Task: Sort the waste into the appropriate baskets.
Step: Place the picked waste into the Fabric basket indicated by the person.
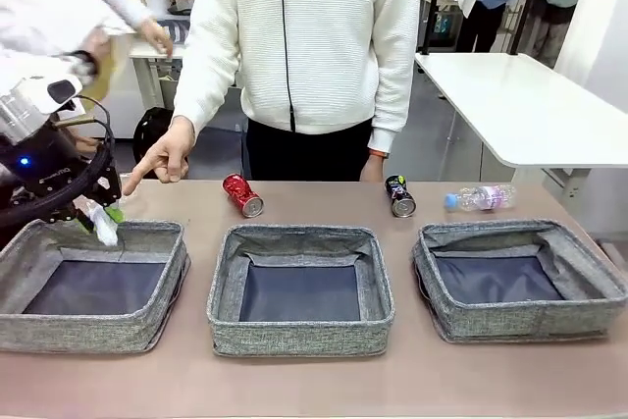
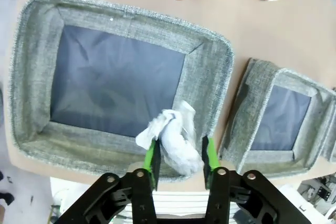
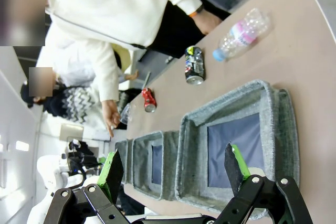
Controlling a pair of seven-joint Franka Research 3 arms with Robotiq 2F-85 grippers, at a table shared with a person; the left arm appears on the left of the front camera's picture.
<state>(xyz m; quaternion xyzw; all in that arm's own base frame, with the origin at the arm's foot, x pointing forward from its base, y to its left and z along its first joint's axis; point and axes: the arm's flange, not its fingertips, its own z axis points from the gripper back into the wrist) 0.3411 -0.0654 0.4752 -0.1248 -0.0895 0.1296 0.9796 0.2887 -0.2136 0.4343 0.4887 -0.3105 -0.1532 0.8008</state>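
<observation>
— While the bench [image 1: 314, 392] is carrying three grey baskets in a row, where is the person standing?
— At the far side, in a white top, pointing one hand [image 1: 165, 156] down toward the left basket [image 1: 147, 326].
— And what are the tools doing?
— The left tool [image 2: 179, 150] is hanging over that basket's rim, gripping the crumpled white paper ball [image 2: 173, 129] between its green pads. The right tool [image 3: 172, 156] is gaping wide, well apart from the waste.
— Is any writing showing?
— Nothing is reading clearly. The small clear bottle [image 1: 481, 198] is lying on its side behind the right basket [image 1: 520, 326], wearing a pink label. The dark printed can [image 1: 399, 195] is lying behind the gap beside the middle basket [image 1: 294, 339], and the red can [image 1: 241, 194] is lying behind that basket's left corner. All the print is coming out too small.
— Is anything being hidden?
— From the front, the paper is covering part of the left tool's fingers.
</observation>
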